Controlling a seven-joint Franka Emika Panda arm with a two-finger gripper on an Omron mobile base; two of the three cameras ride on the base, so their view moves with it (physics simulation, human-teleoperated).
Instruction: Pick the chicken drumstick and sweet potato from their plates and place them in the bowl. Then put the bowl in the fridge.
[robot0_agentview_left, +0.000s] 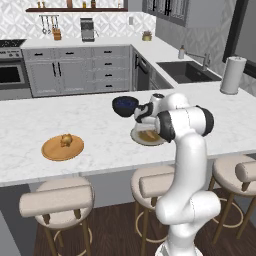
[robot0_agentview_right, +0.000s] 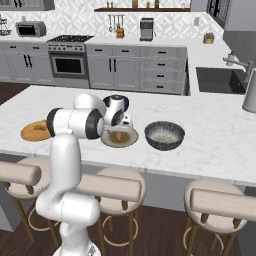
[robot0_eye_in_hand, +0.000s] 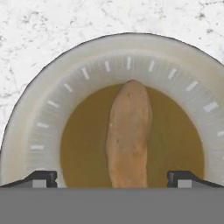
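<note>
On the marble bench (robot0_agentview_left: 30, 125), the wooden plate (robot0_agentview_left: 62, 148) lies at the left with the drumstick (robot0_agentview_left: 66, 140) on it. Well to its right, the gripper (robot0_eye_in_hand: 112, 177) hangs over the grey-rimmed plate (robot0_eye_in_hand: 39, 118), its jaws wide apart with one fingertip (robot0_eye_in_hand: 43, 178) on either side of the sweet potato (robot0_eye_in_hand: 128, 133), which lies lengthwise on the plate's brown centre. A navy bowl (robot0_agentview_left: 125, 105) sits just beyond that plate. The speckled bowl (robot0_agentview_right: 164, 135) stands to the right, near the plate but apart.
</note>
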